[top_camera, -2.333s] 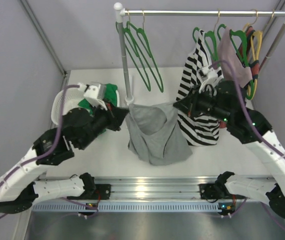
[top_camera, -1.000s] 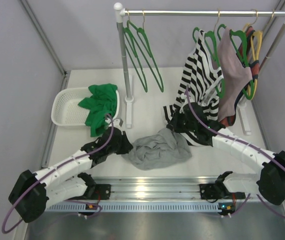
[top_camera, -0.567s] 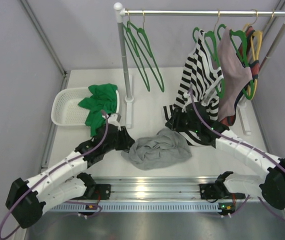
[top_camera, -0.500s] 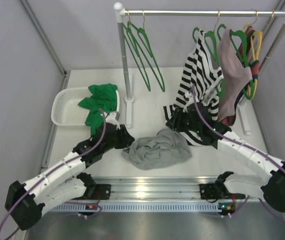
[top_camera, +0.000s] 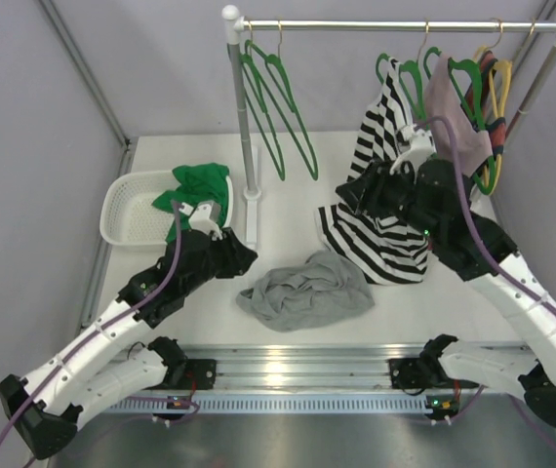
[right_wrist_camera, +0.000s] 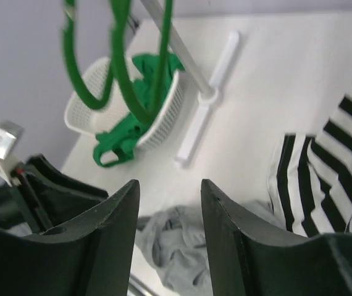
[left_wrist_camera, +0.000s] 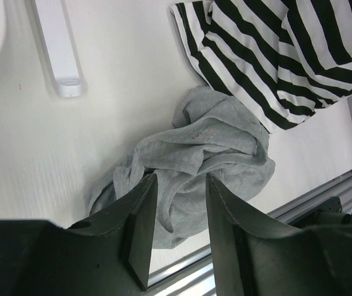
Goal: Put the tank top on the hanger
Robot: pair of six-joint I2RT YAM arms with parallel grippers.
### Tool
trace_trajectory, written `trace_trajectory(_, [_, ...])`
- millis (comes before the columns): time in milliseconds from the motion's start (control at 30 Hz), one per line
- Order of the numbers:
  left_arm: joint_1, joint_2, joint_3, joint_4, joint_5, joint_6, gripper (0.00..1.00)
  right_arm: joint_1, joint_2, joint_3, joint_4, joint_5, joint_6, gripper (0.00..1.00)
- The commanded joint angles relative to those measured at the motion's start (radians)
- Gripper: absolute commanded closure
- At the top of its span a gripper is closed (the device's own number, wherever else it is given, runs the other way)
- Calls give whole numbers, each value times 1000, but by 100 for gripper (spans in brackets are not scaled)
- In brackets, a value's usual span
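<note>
Can see the tank top [top_camera: 305, 291] crumpled in a heap on the worktop [top_camera: 288, 210], near its front edge and touched by neither arm. Can make out the left gripper [top_camera: 242, 261] just beside the heap's left side, looking down on it in the wrist view, jaws released and holding nothing. Same for the right gripper [top_camera: 351, 200]: jaws released, empty, up beside the black-and-white striped top [top_camera: 385, 234] that drapes from the rail [top_camera: 356, 24] onto the worktop. Can pick out the bare green hanger [top_camera: 288, 109] near the rail's left end, well apart from the tank top. Also a white basket [top_camera: 137, 210] with a bright green garment [top_camera: 198, 190] at far left.
</note>
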Motion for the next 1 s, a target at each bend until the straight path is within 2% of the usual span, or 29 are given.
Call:
trace_trajectory(0, [4, -17, 49, -31, -10, 14, 58, 11, 99, 232, -66, 68, -106, 55])
trace_trajectory(67, [4, -17, 58, -40, -10, 19, 58, 11, 156, 331, -79, 76, -146, 52])
trace_trajectory(100, [4, -16, 63, -45, -15, 25, 58, 11, 231, 452, -95, 103, -182, 50])
trace_trajectory(300, [4, -10, 104, -69, -20, 51, 57, 8, 543, 881, -223, 136, -298, 49])
trace_trajectory(400, [5, -4, 118, -74, -23, 62, 57, 7, 649, 998, -246, 133, -327, 48])
trace_trajectory(600, [5, -7, 120, -86, -23, 74, 57, 5, 733, 1028, -203, 128, -361, 48])
trace_trajectory(967, [4, -27, 100, -89, -21, 74, 57, 14, 752, 979, -160, 140, -367, 49])
